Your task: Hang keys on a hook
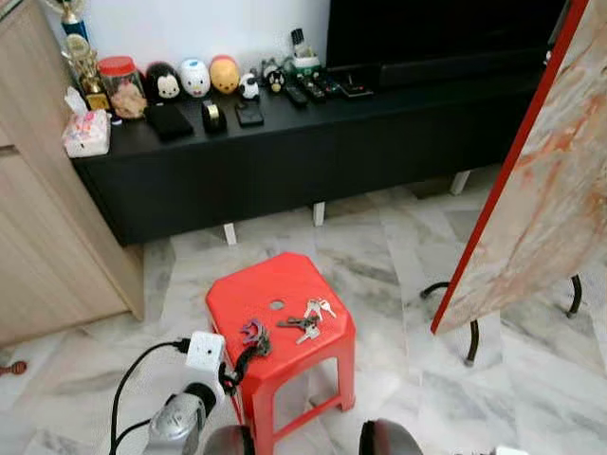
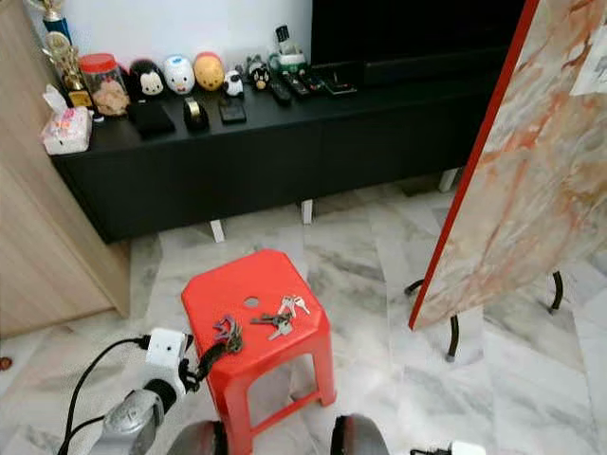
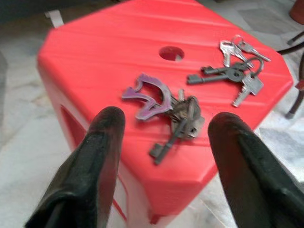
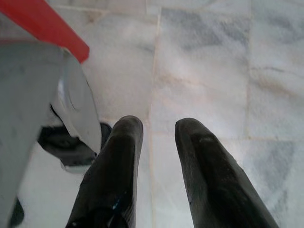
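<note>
Evidently two bunches of keys are laid on the red stool [image 1: 275, 303]. The nearer bunch [image 1: 253, 334], the one with a purple tag, is found at the stool's near-left part, close to its edge; the second bunch [image 1: 307, 320] is seen just to its right and slightly farther off, the two set apart by a small gap. The left gripper [image 3: 164, 142] is held at the stool's near-left corner, low and just short of the purple-tagged bunch, with its fingers [image 3: 102, 142] spread wide so that the bunch is framed between them in the left wrist view. From that gripper the bunch lies straight ahead, away and a little to the right. Its long dark key is pointed back toward the gripper, so the long axis is judged to run roughly along the line of approach, not across it. The left arm is plainly the nearer one. The right gripper [image 4: 154, 156] is hung over the marble floor [image 4: 209, 61] beside the stool, its fingers parted only narrowly, nothing held. No hook can be made out.
</note>
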You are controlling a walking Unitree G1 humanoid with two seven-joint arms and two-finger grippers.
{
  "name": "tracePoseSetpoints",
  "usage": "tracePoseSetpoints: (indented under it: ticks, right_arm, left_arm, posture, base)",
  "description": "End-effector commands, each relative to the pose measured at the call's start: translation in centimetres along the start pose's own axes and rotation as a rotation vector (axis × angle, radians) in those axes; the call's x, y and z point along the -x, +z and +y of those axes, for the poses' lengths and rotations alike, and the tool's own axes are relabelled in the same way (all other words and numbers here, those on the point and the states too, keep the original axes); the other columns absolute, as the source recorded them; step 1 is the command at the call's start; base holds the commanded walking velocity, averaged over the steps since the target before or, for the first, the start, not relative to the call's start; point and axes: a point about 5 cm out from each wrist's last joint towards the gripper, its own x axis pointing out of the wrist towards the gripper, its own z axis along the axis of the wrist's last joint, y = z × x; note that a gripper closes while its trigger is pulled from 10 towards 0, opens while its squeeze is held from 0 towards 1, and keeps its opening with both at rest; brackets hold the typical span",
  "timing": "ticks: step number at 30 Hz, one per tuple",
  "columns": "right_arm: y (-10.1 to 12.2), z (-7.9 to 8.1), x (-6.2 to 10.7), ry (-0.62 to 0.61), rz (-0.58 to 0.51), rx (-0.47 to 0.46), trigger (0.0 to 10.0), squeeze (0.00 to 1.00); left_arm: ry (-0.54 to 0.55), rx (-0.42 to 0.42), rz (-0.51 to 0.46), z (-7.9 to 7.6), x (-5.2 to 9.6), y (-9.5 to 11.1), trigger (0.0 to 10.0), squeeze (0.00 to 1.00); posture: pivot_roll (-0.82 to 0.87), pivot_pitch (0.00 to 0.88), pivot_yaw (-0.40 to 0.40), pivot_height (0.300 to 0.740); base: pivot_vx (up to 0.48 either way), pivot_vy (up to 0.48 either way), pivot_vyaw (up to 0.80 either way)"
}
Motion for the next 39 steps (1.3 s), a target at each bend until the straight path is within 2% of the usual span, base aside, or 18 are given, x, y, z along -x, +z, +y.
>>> tracePoseSetpoints:
  ticks: [1,2,3,7,8,9,11,18,20,24,25,26,28,31,32,33,37,39]
  right_arm:
    - [-0.4,-0.4,0.3,-0.008,0.004,0.006,10.0,0.0]
    - [-0.8,-0.5,0.5,-0.011,0.01,0.007,10.0,0.0]
    - [-1.1,-0.4,0.6,-0.011,0.012,0.007,10.0,0.0]
    - [-1.8,0.1,0.7,-0.006,0.017,0.012,10.0,0.0]
    - [-2.4,1.0,0.8,0.006,0.016,0.017,10.0,0.0]
    - [-2.4,1.0,0.8,0.006,0.016,0.017,10.0,0.0]
    - [-2.9,2.2,0.9,0.022,0.01,0.022,10.0,0.0]
    - [-3.1,4.3,0.7,0.055,-0.016,0.033,10.0,0.0]
    - [-3.1,4.4,0.7,0.056,-0.018,0.034,10.0,0.0]
    - [-0.6,4.1,0.0,0.067,-0.104,0.045,10.0,0.0]
    - [-0.6,4.1,0.0,0.067,-0.104,0.045,10.0,0.0]
    - [0.9,4.6,-0.5,0.077,-0.153,0.053,10.0,0.0]
    - [0.9,4.6,-0.5,0.077,-0.153,0.053,10.0,0.0]
    - [2.0,8.1,-0.7,0.101,-0.226,0.063,10.0,0.0]
    - [1.6,9.4,-0.3,0.108,-0.248,0.063,10.0,0.0]
    - [1.3,9.8,-0.1,0.11,-0.253,0.063,10.0,0.0]
    - [-0.6,10.4,1.0,0.118,-0.258,0.06,10.0,0.0]
    - [-2.7,10.1,2.0,0.119,-0.238,0.057,10.0,0.0]
  left_arm:
    - [-0.026,-0.007,0.011,-0.5,-0.2,0.0,10.0,1.0]
    - [-0.033,-0.001,-0.001,-0.8,-0.5,0.2,10.0,1.0]
    - [-0.04,-0.005,-0.006,-1.0,-0.6,0.3,10.0,0.0]
    - [-0.048,-0.014,-0.006,-1.3,-0.7,0.3,10.0,0.0]
    - [-0.042,-0.009,-0.004,-1.3,-0.8,0.4,10.0,0.0]
    - [-0.042,-0.009,-0.004,-1.3,-0.8,0.4,10.0,0.0]
    - [-0.031,-0.01,-0.008,-1.3,-1.0,0.6,10.0,0.0]
    - [0.067,-0.024,0.003,-0.5,-1.5,1.1,10.0,0.0]
    - [0.071,-0.02,0.0,-0.5,-1.5,1.1,10.0,0.0]
    - [0.095,-0.011,-0.011,-0.4,-1.7,1.4,9.7,0.0]
    - [0.095,-0.011,-0.011,-0.4,-1.7,1.4,9.7,0.0]
    - [0.1,-0.013,-0.012,-0.1,-1.6,1.4,10.0,0.0]
    - [0.1,-0.013,-0.012,-0.1,-1.6,1.4,10.0,0.0]
    - [0.122,-0.008,-0.015,0.6,-1.1,1.1,10.0,0.0]
    - [0.139,0.004,-0.018,1.1,-0.8,0.9,10.0,0.0]
    - [0.147,0.011,-0.02,1.2,-0.7,0.9,10.0,0.0]
    - [0.159,0.019,-0.036,1.7,-0.2,0.7,10.0,0.0]
    - [0.165,0.016,-0.055,2.1,0.2,0.7,10.0,0.0]
  posture:
    - [-0.08,0.098,-0.056,0.62]
    - [-0.09,0.11,-0.06,0.62]
    - [-0.09,0.118,-0.064,0.62]
    - [-0.09,0.132,-0.068,0.62]
    - [-0.1,0.144,-0.075,0.62]
    - [-0.1,0.144,-0.075,0.62]
    - [-0.1,0.15,-0.078,0.62]
    - [-0.11,0.165,-0.088,0.62]
    - [-0.11,0.165,-0.088,0.62]
    - [-0.11,0.165,-0.091,0.62]
    - [-0.11,0.165,-0.091,0.62]
    - [-0.11,0.164,-0.091,0.62]
    - [-0.11,0.164,-0.091,0.62]
    - [-0.11,0.161,-0.091,0.62]
    - [-0.11,0.159,-0.092,0.62]
    - [-0.11,0.159,-0.092,0.62]
    - [-0.1,0.157,-0.094,0.62]
    - [-0.1,0.153,-0.095,0.62]
  base:
    - [0.0,0.0,0.0]
    - [0.0,0.0,0.0]
    - [0.0,0.0,0.0]
    - [0.0,0.0,0.0]
    - [0.0,0.0,0.0]
    - [0.0,0.0,0.0]
    - [0.0,0.0,0.0]
    - [0.0,0.0,0.0]
    - [0.0,0.0,0.0]
    - [0.0,0.0,0.0]
    - [0.0,0.0,0.0]
    - [0.0,0.0,0.0]
    - [0.0,0.0,0.0]
    - [0.0,0.0,0.0]
    - [0.0,0.0,0.0]
    - [0.0,0.0,0.0]
    - [0.0,0.0,0.0]
    - [0.0,0.0,0.0]
